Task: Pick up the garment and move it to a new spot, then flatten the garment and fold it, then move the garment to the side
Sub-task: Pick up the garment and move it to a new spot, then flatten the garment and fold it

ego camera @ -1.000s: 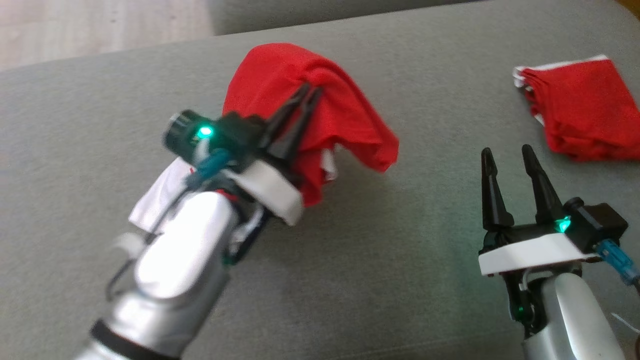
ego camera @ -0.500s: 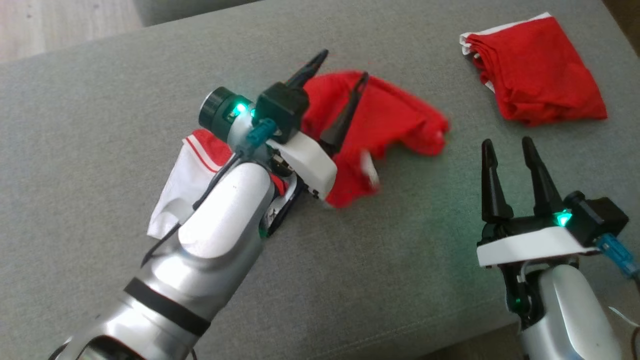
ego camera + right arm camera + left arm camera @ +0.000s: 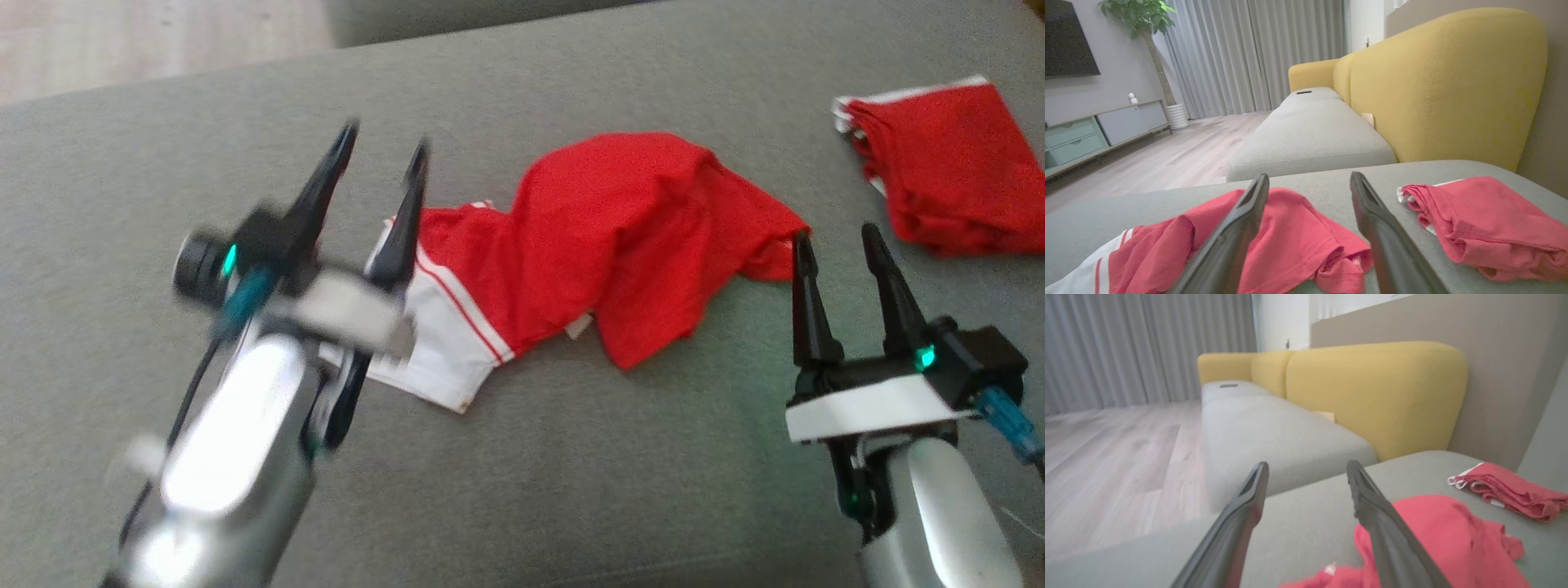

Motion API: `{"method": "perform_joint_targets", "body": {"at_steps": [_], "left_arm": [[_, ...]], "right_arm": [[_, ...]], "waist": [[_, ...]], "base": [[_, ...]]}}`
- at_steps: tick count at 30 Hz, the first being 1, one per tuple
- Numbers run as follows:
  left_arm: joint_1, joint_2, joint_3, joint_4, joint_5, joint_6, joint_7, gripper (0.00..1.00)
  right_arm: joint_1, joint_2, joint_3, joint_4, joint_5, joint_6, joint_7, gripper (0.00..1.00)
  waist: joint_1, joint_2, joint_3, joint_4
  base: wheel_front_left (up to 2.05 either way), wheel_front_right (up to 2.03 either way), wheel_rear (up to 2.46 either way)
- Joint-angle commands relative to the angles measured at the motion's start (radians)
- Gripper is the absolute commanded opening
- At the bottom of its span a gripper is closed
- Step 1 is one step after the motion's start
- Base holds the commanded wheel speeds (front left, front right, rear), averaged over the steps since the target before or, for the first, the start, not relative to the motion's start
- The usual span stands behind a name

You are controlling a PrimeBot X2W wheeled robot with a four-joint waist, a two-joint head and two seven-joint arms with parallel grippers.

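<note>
1. The left arm rises from the lower left of the head view, its silver forearm tilted up and to the right. The left pincer stands wide with nothing between its fingers.
2. The right arm comes up from the lower right, and the right pincer points straight up that view, also wide and empty. Its fingertips are just beside the garment's right end.
3. The garment, red with a white striped hem, lies crumpled on the grey sofa seat between the two pincers.
4. A folded red garment sits well apart to the right, cut off by the picture's edge.
5. The left arm is blurred in the head view. Its wrist block covers part of the white hem, and I cannot tell whether one finger touches the cloth.
6. In the left wrist view, the lower end of the garment is cut off.
</note>
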Motion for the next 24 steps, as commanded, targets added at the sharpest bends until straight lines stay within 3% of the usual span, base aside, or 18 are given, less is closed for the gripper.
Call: {"method": "perform_joint_targets", "body": {"at_steps": [1,7,16,24], "left_arm": [[0.022,0.031,0.053,-0.063,0.006,0.010,-0.005,1.00],[0.248,0.041,0.140,-0.231,0.025,0.018,-0.005,1.00],[0.455,-0.073,0.241,-0.329,0.088,-0.001,-0.005,1.00],[0.489,-0.126,0.296,-0.328,0.141,-0.061,-0.005,1.00]], "right_arm": [[0.008,-0.003,0.015,-0.038,-0.010,0.007,0.008,1.00],[0.055,-0.003,-0.008,-0.064,-0.025,0.007,0.031,1.00],[0.090,-0.003,0.000,-0.072,-0.006,0.007,0.043,1.00],[0.094,-0.003,0.003,-0.076,-0.004,0.007,0.045,1.00]], "waist": [[0.0000,0.0000,-0.036,0.048],[0.0000,0.0000,-0.086,0.116],[0.0000,0.0000,-0.121,0.132],[0.0000,0.0000,-0.120,0.148]], "base": [[0.00,0.00,0.00],[0.00,0.00,0.00],[0.00,0.00,0.00],[0.00,0.00,0.00]]}}
